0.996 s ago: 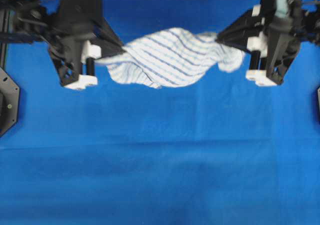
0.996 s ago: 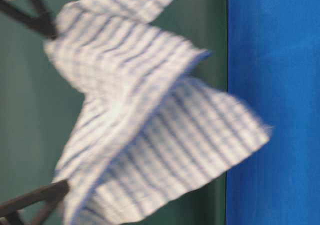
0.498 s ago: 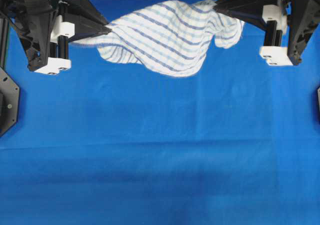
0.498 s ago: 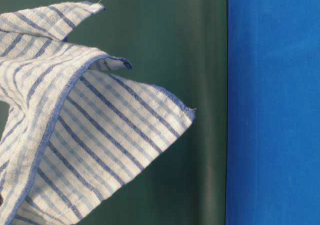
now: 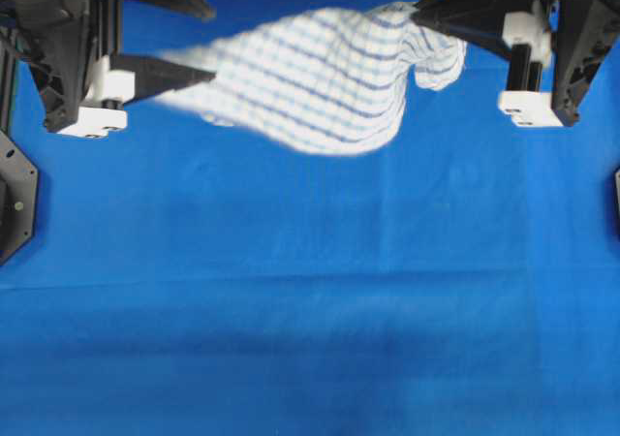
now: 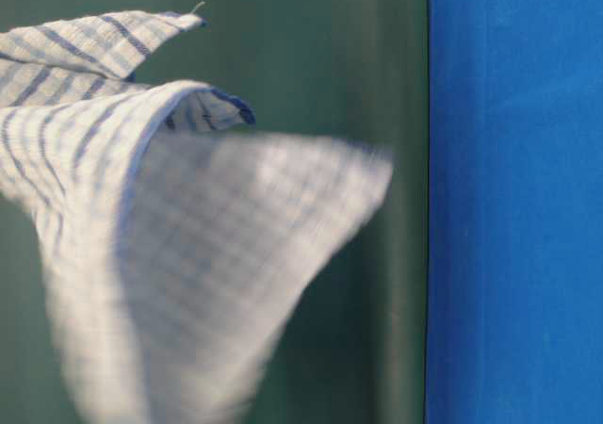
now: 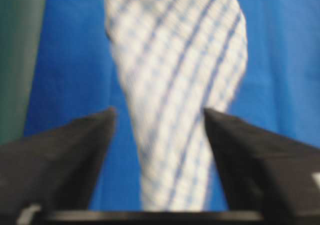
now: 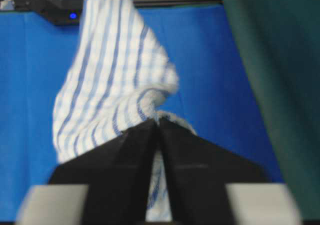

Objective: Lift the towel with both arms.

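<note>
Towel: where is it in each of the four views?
Overhead: towel top centre, strung between both arms.
Table-level: fills the left, lower half blurred.
Left wrist: centre, between spread fingers.
Right wrist: upper left, pinched at fingertips.
Shared landmark: blue table cover.

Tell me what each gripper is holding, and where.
Right gripper pinches the towel at its corner. Left gripper is open, holding nothing.

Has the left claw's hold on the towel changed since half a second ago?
Yes. The left claw now stands open, its fingers spread apart against the blue table cover, and the towel is blurred between them.
</note>
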### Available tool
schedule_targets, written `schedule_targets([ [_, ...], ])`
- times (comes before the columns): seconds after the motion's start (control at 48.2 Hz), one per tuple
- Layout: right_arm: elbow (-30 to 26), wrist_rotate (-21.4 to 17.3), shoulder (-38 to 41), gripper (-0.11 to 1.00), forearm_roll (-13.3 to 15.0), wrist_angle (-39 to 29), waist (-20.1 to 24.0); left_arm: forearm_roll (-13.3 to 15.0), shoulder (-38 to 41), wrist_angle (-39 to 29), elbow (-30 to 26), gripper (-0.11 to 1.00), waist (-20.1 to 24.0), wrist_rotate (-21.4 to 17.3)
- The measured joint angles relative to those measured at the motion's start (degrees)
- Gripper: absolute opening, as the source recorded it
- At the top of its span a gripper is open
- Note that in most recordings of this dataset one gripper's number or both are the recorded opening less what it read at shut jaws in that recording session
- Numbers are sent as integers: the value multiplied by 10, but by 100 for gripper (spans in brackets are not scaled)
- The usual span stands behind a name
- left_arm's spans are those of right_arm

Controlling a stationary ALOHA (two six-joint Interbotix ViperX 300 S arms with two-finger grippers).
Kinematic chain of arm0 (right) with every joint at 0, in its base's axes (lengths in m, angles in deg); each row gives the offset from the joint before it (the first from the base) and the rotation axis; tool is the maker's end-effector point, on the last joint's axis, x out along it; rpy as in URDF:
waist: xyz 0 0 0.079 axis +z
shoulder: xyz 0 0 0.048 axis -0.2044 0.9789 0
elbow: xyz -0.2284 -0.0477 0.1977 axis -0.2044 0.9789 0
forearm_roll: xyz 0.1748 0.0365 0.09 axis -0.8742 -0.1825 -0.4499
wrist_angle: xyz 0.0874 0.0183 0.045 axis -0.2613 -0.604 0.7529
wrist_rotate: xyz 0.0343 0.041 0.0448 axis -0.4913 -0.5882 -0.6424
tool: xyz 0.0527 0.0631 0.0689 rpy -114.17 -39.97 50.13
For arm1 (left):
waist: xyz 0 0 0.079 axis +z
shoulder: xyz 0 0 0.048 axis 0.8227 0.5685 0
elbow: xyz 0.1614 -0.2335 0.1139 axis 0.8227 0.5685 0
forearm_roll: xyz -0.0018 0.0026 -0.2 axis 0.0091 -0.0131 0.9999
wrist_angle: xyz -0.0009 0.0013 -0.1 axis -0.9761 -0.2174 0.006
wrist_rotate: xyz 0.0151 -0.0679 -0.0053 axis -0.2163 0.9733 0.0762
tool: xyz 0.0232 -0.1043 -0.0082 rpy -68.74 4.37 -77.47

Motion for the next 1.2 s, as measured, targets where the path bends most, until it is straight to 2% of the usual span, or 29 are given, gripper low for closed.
schedule_targets([
  [0.042,0,0,3,45,0,-2,0,0,-5,3,3,84,0,0],
  [0.104,0,0,5,62,0,-6,0,0,-11,4,6,81,0,0],
  [0.166,0,-1,6,69,2,-10,0,0,-15,4,9,79,0,2],
  [0.249,0,-2,7,63,4,-12,0,1,-19,4,13,79,0,5],
  [0.394,3,-8,7,66,4,-25,0,1,-18,4,25,79,-4,6],
  [0.54,38,-17,9,65,4,-30,0,1,-4,20,62,79,-11,8],
  [0.706,106,-40,10,65,3,-15,1,0,23,85,129,79,-25,9],
  [0.892,184,-63,24,65,2,36,17,0,65,169,194,79,-42,9],
  [1.058,225,-77,59,65,2,76,34,1,107,221,225,79,-54,9],
  [1.204,240,-80,99,65,2,98,44,1,149,251,241,79,-60,9],
])
